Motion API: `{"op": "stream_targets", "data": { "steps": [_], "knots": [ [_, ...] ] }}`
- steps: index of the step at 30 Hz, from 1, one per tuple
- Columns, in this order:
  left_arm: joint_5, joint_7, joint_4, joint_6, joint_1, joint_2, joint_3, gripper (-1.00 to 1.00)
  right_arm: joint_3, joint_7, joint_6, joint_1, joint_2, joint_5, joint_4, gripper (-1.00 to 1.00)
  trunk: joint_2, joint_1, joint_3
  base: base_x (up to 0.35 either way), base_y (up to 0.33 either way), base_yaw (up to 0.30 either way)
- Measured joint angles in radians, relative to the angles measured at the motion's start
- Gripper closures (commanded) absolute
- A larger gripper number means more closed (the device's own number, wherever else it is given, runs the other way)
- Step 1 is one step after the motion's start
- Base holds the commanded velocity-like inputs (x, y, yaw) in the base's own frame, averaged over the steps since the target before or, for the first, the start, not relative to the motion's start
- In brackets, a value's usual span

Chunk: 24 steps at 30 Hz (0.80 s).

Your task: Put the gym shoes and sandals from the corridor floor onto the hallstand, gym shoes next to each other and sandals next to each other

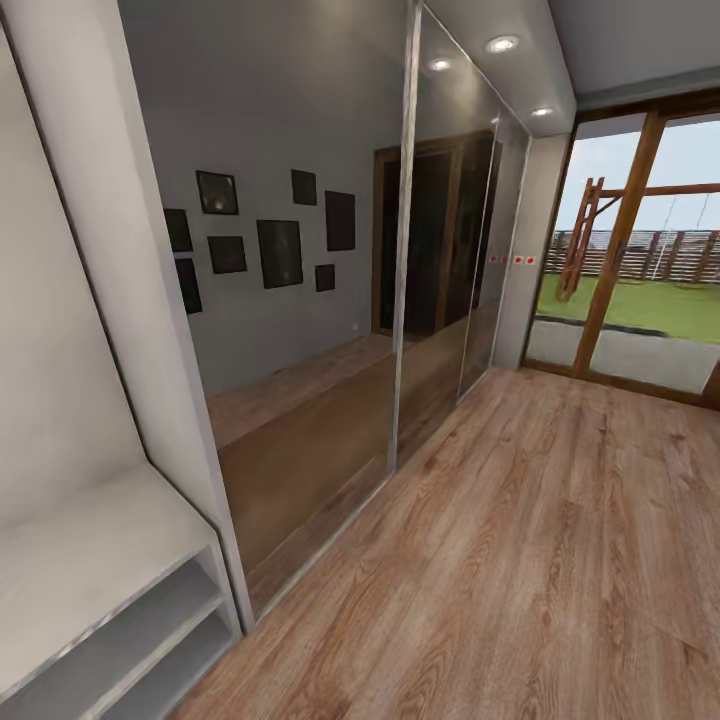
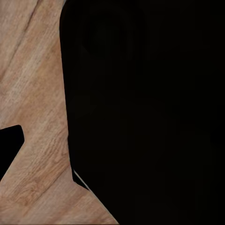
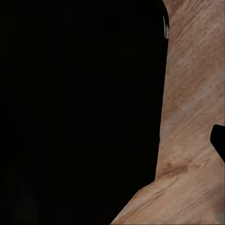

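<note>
Facing our corridor, plank floor (image 1: 540, 560) running to glazed doors (image 1: 640, 250), mirrored wardrobe (image 1: 330, 300) along our left, white rack (image 1: 90, 590) at near left with bare shelves, dark bulk blocking both wrist views, grip state impossible to tell

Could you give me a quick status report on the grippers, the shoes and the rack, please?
Jaws: state cannot be told. Hallstand at lower left of head view, top and both shelves bare. Corridor floor ahead bare up to glass door.
</note>
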Motion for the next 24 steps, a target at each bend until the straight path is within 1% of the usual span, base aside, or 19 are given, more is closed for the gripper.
{"op": "stream_targets", "data": {
  "steps": [1, 7, 19, 24],
  "knots": [
    [0.000, -0.002, -0.005, 0.000, 0.003, -0.005, 0.001, -1.00, -0.004, 0.001, -0.003, -0.001, -0.001, 0.000, 0.005, -1.00, 0.000, 0.000, 0.000, 0.000, 0.000, 0.000],
    [0.001, -0.003, -0.010, 0.000, 0.003, -0.005, 0.001, -1.00, -0.004, 0.001, -0.003, -0.001, -0.001, 0.000, 0.033, -1.00, 0.000, 0.000, 0.000, 0.000, 0.000, 0.000],
    [0.000, -0.003, -0.060, -0.002, 0.002, -0.004, 0.001, -1.00, -0.007, -0.001, -0.001, -0.002, -0.004, -0.001, -0.034, -1.00, 0.000, 0.000, 0.000, 0.000, 0.000, 0.000],
    [-0.001, -0.003, -0.089, -0.023, 0.002, -0.001, 0.001, -1.00, -0.007, -0.001, -0.001, -0.002, -0.004, -0.001, -0.062, -1.00, 0.000, 0.000, 0.000, 0.000, 0.000, 0.000]
  ]
}}
